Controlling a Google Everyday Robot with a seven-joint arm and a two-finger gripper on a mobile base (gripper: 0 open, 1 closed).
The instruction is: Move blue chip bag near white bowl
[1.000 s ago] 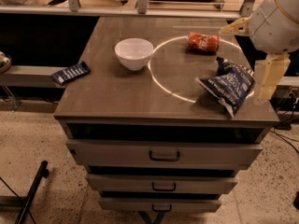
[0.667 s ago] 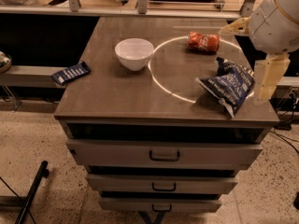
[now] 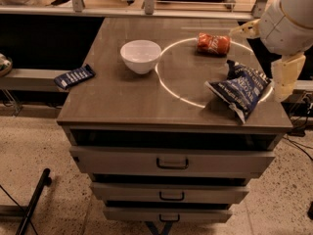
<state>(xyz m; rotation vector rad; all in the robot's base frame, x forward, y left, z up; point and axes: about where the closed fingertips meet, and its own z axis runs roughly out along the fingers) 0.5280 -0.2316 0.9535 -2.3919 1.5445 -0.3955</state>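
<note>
Change: gripper has shifted and turned a little; blue chip bag [image 3: 239, 88] and white bowl [image 3: 141, 56] sit as in the earlier frame.
Gripper: hanging off the right edge of the table [image 3: 127, 102], just beside the bag; fingers wide apart.
Bag position: near the front right corner, well apart from the bowl.
Bowl position: back half, left of centre.
Risk: crumpled foil may slip from a shallow pinch, and a nudge could tip the bag off the front edge.
Surroundings: can [image 3: 213, 44] toward the back right, beside the route rather than across it; packet [image 3: 74, 76] off the left edge.
</note>
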